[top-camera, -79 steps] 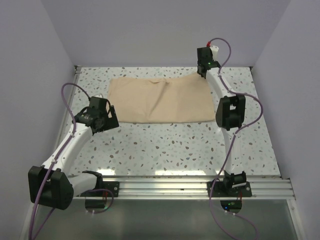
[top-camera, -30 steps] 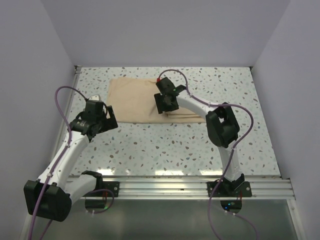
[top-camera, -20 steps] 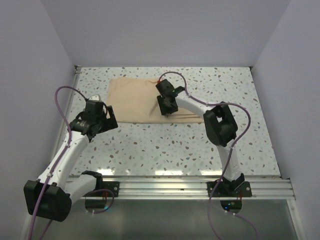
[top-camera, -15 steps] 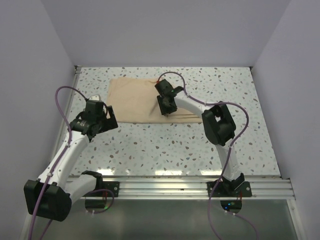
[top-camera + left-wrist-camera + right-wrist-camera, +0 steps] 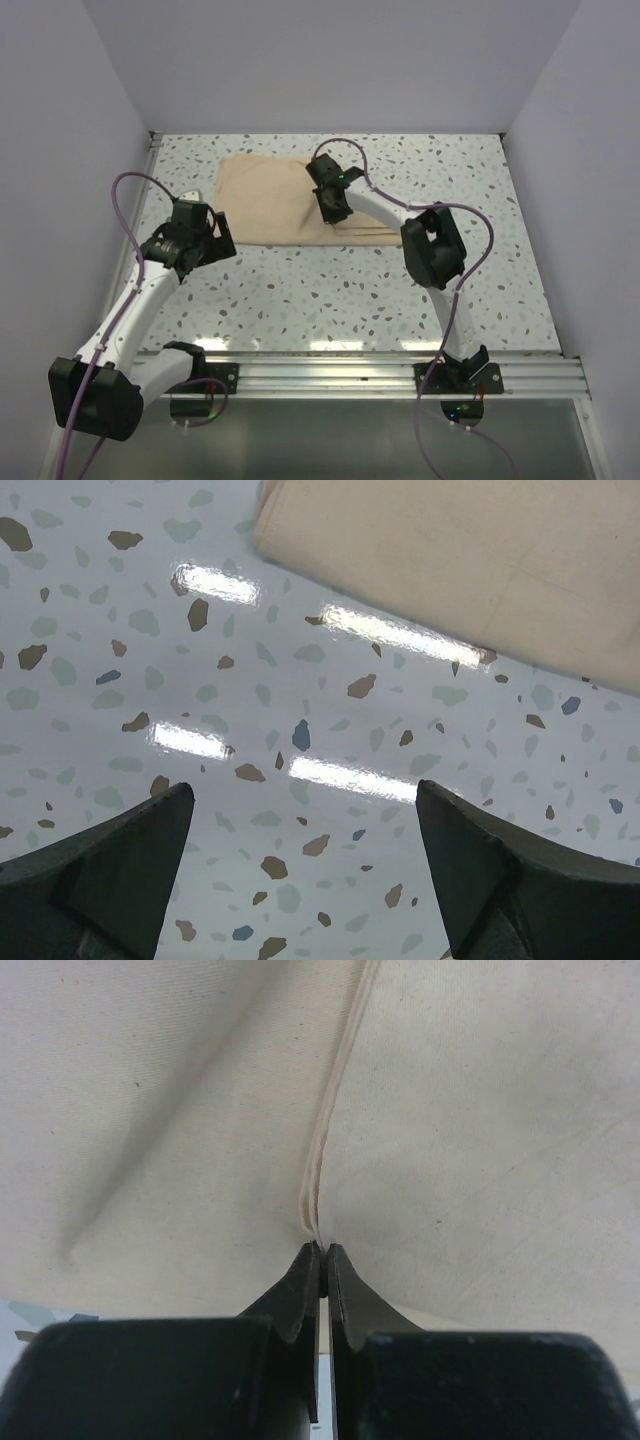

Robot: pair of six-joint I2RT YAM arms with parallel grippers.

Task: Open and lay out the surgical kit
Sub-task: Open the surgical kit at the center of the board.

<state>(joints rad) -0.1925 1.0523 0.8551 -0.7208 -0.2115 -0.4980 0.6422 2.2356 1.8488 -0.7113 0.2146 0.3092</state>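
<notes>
The cloth wrap (image 5: 265, 200) is lying on the far half of the table (image 5: 330, 290), left of centre. The right gripper (image 5: 322, 1258) is sitting over the wrap's middle-right part, its jaws pressing together on a raised fold of the cloth (the fold is running away from the fingertips). The left gripper (image 5: 305, 880) is hanging over bare table just in front of the wrap's near-left corner, jaws standing apart. Both arm bases are sitting on the rail (image 5: 330, 375) along the table's near edge.
</notes>
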